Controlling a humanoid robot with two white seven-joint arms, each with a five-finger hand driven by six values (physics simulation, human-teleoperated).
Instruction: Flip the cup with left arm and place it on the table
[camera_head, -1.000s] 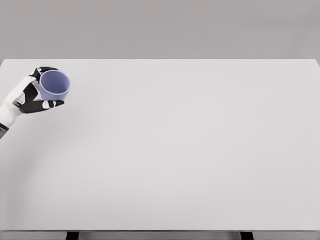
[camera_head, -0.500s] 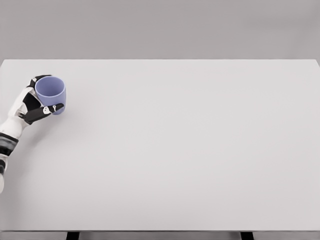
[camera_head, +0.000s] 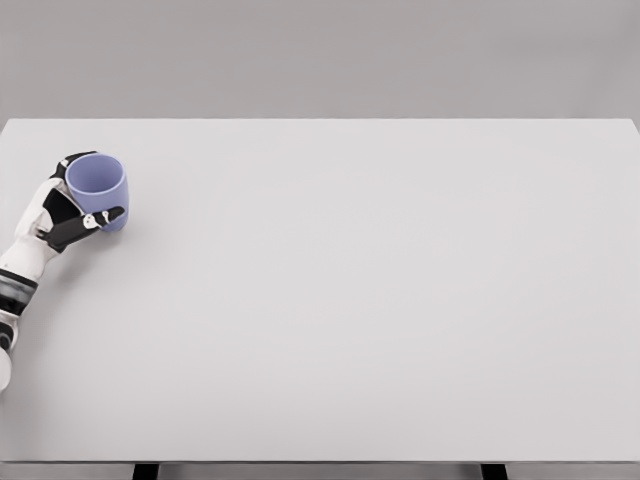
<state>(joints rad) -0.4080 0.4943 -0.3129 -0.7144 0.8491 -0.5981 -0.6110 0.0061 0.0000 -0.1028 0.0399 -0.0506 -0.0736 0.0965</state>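
Cup rotated from tilted to more upright, lowered slightly | left hand (camera_head: 62, 212) clamped around blue cup (camera_head: 97, 190), far-left of white table (camera_head: 400, 300) | contact with surface unclear | risk: early release could tip cup.

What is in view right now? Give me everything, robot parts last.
cup: one, lavender-blue, far left of the table, open mouth facing up toward the camera, held in the left robot hand.
table: one, white, fills most of the view; dark legs show at the bottom edge.
backdrop: one, plain grey, behind the table's far edge.
left robot hand: one, white with black fingers, far left, wrapped around the cup; its white arm comes in from the lower left edge.
right robot hand: not in view.
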